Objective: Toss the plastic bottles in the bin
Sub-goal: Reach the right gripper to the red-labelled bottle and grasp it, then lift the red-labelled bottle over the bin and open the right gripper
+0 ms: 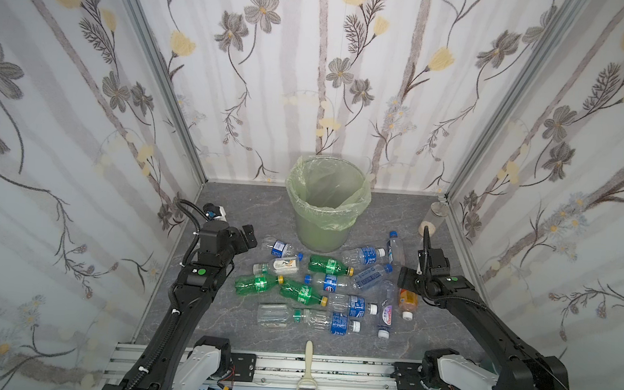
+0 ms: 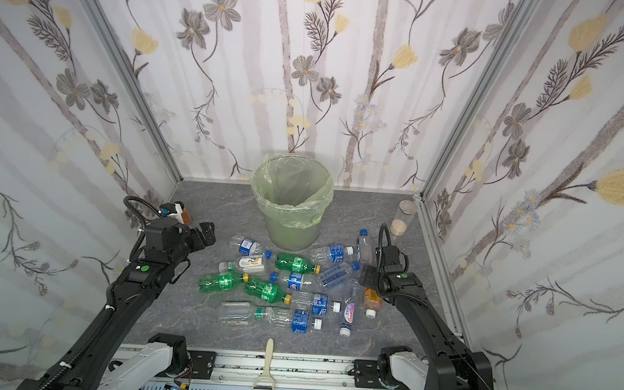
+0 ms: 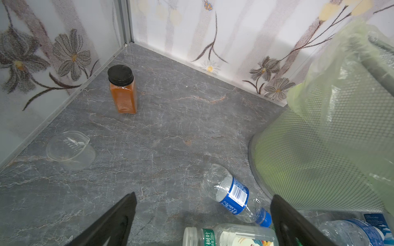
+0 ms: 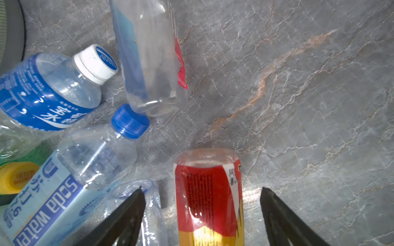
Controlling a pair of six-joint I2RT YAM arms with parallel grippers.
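While the right gripper point(image 4: 201, 188) hangs low at the right edge of the pile, we see its jaws apart, one on each side of the red bottle point(image 4: 207, 191), with a gap on both sides and no contact. That red bottle lies flat on the table point(image 1: 222, 309), white cap toward the near edge in both top views, just beside a clear purple-label one. On the other side the left gripper point(image 3: 204, 194) has its jaws wide apart, nothing held. We mark a blue-label bottle point(image 3: 231, 194) lying on the table just ahead of it, near the base of the bin point(image 3: 309, 159). We log the bottles point(image 1: 329, 282) on their sides in a loose heap mid-table, in front of the bin: three green with yellow caps, several clear with blue labels, one larger clear at the near edge. The bin stands upright at the back by the wall, green bag folded over its rim. We also see a jar point(image 3: 123, 93) upright near the far left corner, a clear cup point(image 3: 70, 149) by the left wall, and a clear cylinder point(image 1: 433, 220) in the far right corner.
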